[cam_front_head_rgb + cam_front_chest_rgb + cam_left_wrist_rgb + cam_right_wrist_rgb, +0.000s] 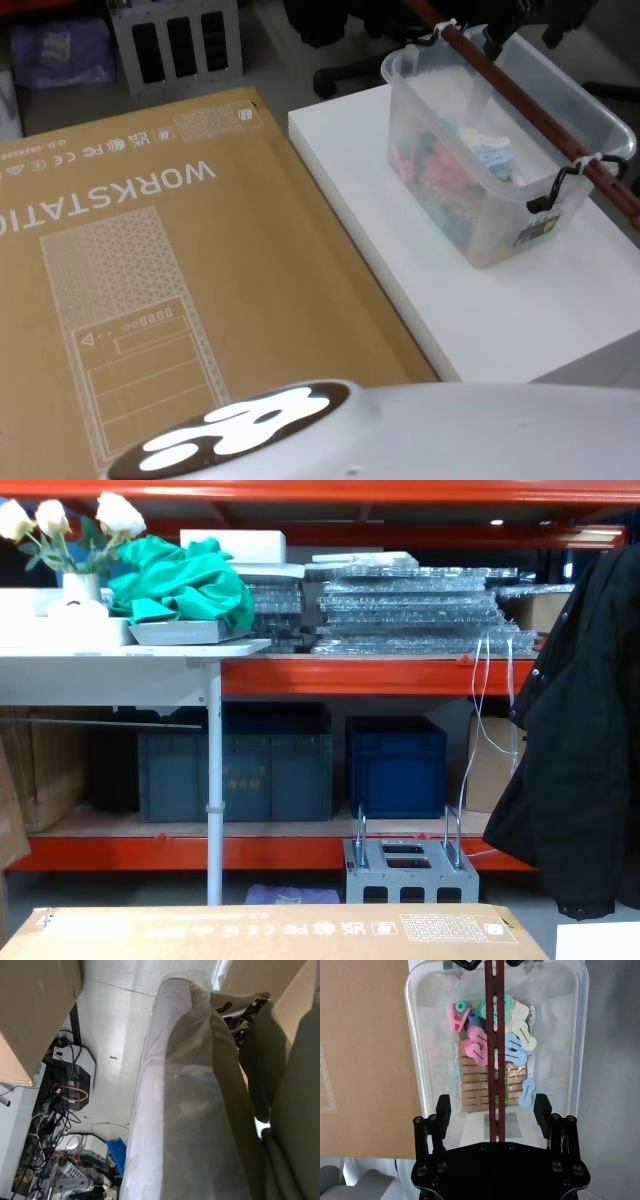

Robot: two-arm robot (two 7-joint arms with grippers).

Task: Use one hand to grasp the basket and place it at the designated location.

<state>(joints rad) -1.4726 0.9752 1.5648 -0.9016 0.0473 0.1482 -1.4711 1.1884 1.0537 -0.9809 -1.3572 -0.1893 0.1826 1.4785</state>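
The basket is a clear plastic tub on the white table at the right, with several coloured and wooden clothes pegs inside. Its reddish-brown bar handle runs lengthwise over the top, tied on with white zip ties and black loops. In the right wrist view my right gripper hangs open above one end of the basket. Its two black fingers stand on either side of the handle and clear of it. The left wrist view looks down along my pale body shell to the floor.
A large flat cardboard box printed "WORKSTATION" lies left of the table, and its edge shows low in the chest view. Behind stand red shelving with dark blue crates, a grey metal block and a hanging black coat. Cables litter the floor.
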